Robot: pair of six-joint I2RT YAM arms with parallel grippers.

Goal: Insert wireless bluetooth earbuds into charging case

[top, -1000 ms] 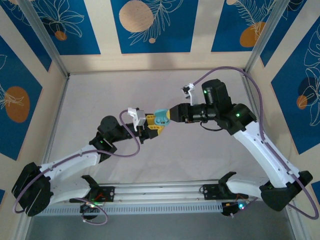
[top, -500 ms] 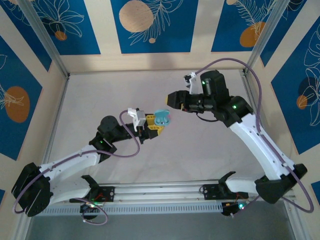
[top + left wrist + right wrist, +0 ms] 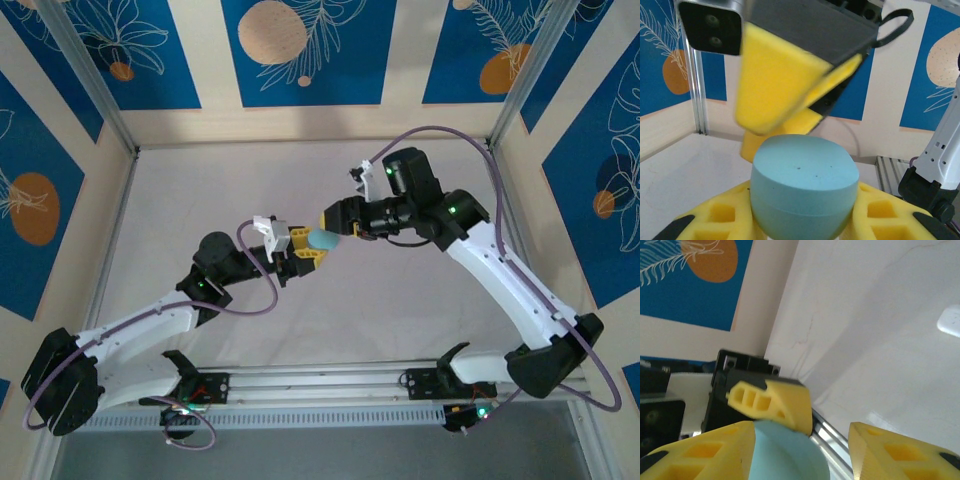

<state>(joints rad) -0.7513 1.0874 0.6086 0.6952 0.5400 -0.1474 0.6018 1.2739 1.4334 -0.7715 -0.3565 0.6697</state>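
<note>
Alignment between lid and fingers decides the next move: the cyan charging case (image 3: pixel 804 185), lid down, sits clamped in the left gripper (image 3: pixel 306 252), raised off the table. The right gripper (image 3: pixel 333 221), on the free arm, hovers just above and beyond it, jaws parted, one yellow finger (image 3: pixel 775 95) over the lid. Whether earbuds lie inside cannot be told.

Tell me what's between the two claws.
A teal case. The left claw grips it, and the right claw, open, hangs just over its top. The left wrist view shows this best.
</note>
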